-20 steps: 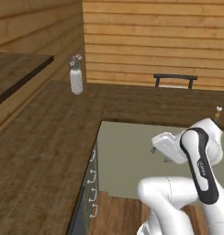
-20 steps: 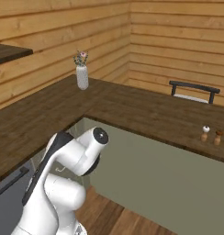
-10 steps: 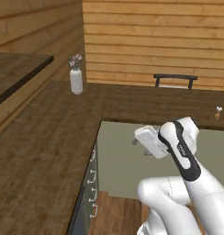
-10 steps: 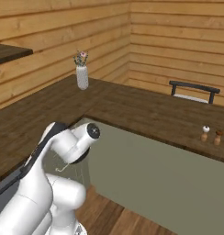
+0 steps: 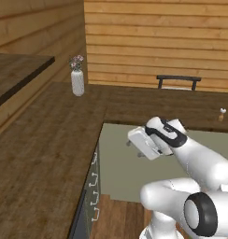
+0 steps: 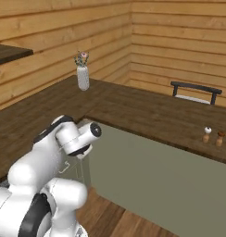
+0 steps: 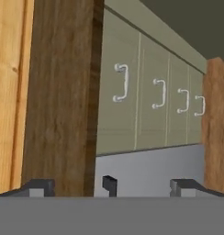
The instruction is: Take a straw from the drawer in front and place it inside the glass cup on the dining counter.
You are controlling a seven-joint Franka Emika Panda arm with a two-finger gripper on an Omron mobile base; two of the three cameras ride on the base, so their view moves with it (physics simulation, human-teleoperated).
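Observation:
My gripper (image 7: 113, 186) is open, with nothing between its dark fingertips (image 7: 40, 186). It faces a row of pale sage-green cabinet fronts (image 7: 150, 101) with white handles, under the dark-brown plank top of the dining counter (image 7: 63, 92). I cannot tell which front is the drawer; all are shut. In the left base view the white hand (image 5: 145, 142) hangs in the recess beside the dining counter (image 5: 50, 154), turned left toward the fronts (image 5: 92, 186). From the right base view it shows low at the counter's inner corner (image 6: 84, 139). The straw and the glass cup are out of view.
A white vase with flowers (image 5: 77, 78) (image 6: 82, 74) stands at the counter's far corner. Two small shakers (image 6: 213, 135) (image 5: 222, 114) sit on the counter's right stretch, with a dark chair (image 6: 196, 91) behind. Wooden walls close the room; a plank floor lies below the recess.
The arm has swung the hand leftward toward the cabinet fronts, mostly in the first half second. The gripper has stayed open.

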